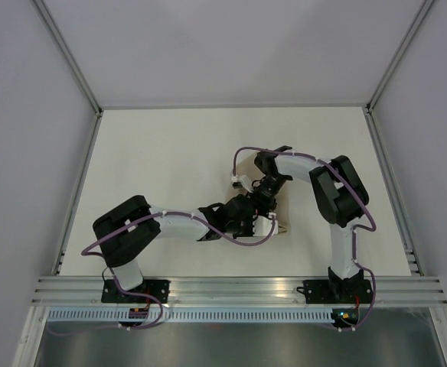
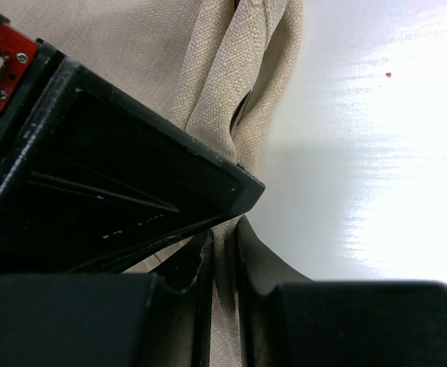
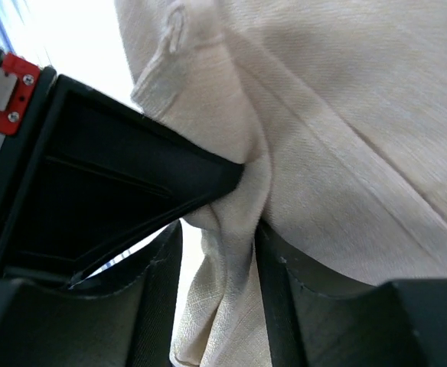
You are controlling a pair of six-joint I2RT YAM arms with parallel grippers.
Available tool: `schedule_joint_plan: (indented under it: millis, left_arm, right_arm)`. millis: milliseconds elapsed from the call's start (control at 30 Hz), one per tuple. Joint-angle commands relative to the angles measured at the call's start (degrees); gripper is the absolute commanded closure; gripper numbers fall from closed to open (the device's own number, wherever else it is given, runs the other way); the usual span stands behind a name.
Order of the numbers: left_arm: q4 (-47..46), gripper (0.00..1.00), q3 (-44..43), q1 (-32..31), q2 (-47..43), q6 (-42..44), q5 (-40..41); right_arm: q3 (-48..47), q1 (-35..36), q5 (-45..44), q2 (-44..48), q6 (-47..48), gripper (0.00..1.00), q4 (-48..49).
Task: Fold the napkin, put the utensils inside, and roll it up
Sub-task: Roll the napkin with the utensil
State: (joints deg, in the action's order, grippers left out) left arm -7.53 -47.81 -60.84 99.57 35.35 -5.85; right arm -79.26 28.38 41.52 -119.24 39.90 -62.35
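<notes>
The tan napkin (image 1: 279,228) is laid out long under both grippers near the table's middle front, and a good part of it shows from above. My left gripper (image 1: 246,218) is shut on a thin fold of the napkin (image 2: 223,76), with cloth pinched between its jaws (image 2: 223,241). My right gripper (image 1: 265,193) comes in from behind. Its jaws (image 3: 217,229) stand apart around a gathered ridge of the napkin (image 3: 346,115), and light shows between the left finger and the cloth. The utensils are out of view.
The white table (image 1: 170,153) has metal frame posts along both sides and the back. An aluminium rail (image 1: 231,289) runs along the near edge by the arm bases. Purple cables (image 1: 246,151) loop off both arms.
</notes>
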Motion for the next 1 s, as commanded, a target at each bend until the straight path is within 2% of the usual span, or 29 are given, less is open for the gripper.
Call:
schedule_joint_plan:
  millis: [0,200,467,800,967]
  left_arm:
    - [6.38,0.98,-1.49,0.37,2.47,-5.03,-8.91]
    - [9.81,0.98,-3.68,2.13,3.61,-6.96,-12.69]
    - [18.06,0.98,-10.62,5.38,8.08,-9.69,-18.67]
    - [32.03,0.98,-23.19,12.58,19.51,-15.05,-31.75]
    - [38.11,0.98,-29.6,15.57,24.7,-16.28,-38.26]
  right_arm:
    - [1.04,-1.48,-8.9,3.91,-2.61,0.5,11.97]
    - [4.12,-4.9,-12.6,9.64,-8.69,0.46,18.74]
    - [7.1,-11.24,-10.15,15.69,-12.3,0.45,22.61]
    - [14.74,-19.58,-6.01,26.77,-11.52,0.46,28.59]
    - [20.54,-21.26,-5.22,34.93,-9.05,0.47,32.02]
